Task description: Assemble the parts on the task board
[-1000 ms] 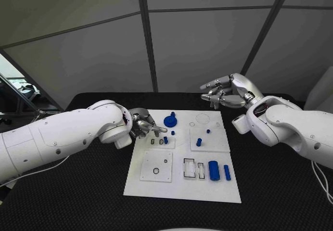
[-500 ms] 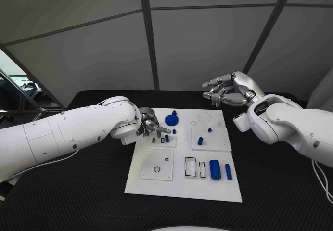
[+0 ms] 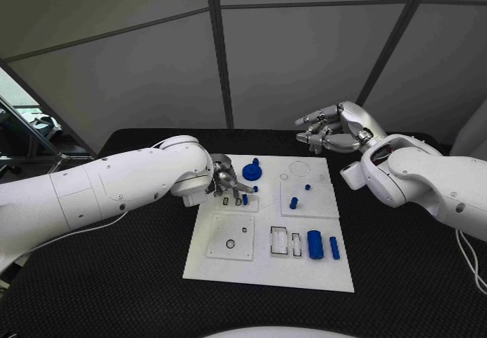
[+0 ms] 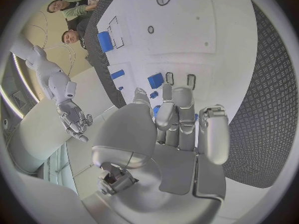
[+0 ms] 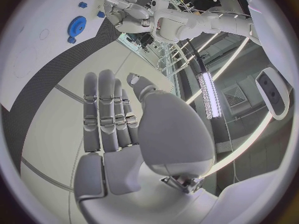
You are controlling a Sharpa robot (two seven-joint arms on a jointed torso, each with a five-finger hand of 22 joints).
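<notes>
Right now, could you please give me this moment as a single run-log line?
left hand: over task board near small blue part, grasp unclear | right hand: raised beyond board, holds nothing | blue gear: on board

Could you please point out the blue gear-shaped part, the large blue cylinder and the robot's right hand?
blue gear-shaped part (image 3: pixel 250 171), head view, on its round disc face.
large blue cylinder (image 3: pixel 314 244), head view, on the middle of its side.
right hand (image 3: pixel 330 131), head view, on the middle of the hand.
</notes>
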